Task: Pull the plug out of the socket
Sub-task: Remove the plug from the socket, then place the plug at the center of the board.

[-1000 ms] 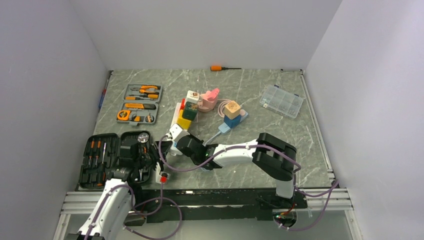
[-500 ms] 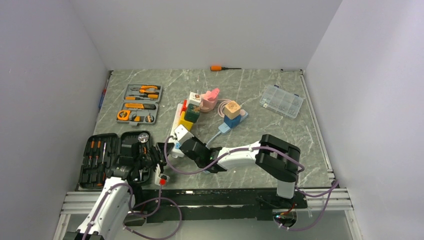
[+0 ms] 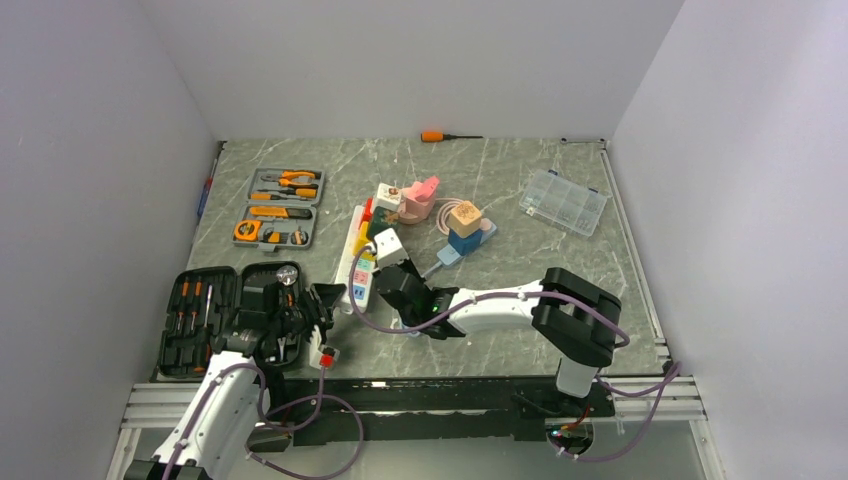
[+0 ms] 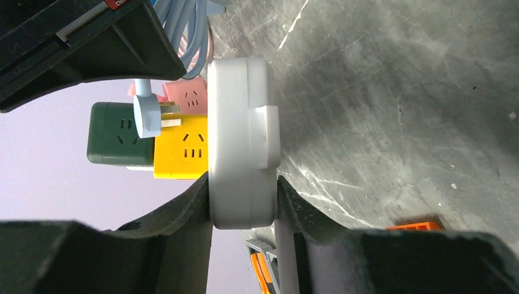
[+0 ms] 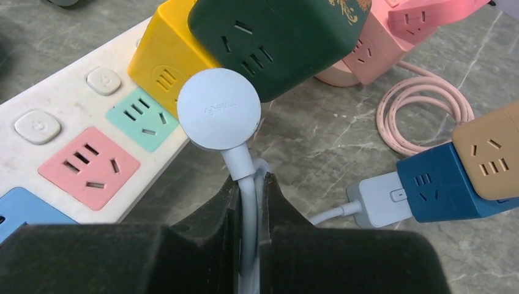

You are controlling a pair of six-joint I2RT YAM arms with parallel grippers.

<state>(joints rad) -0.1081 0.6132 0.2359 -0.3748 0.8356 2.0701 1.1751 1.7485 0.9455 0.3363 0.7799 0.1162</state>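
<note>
Left gripper clamps the long white plastic power strip. Right gripper pinches the cable below the round light-blue plug. Adjacent: yellow cube adapter, dark-green cube adapter.

Screwdriver, organizer box and tool case lie apart.
</note>
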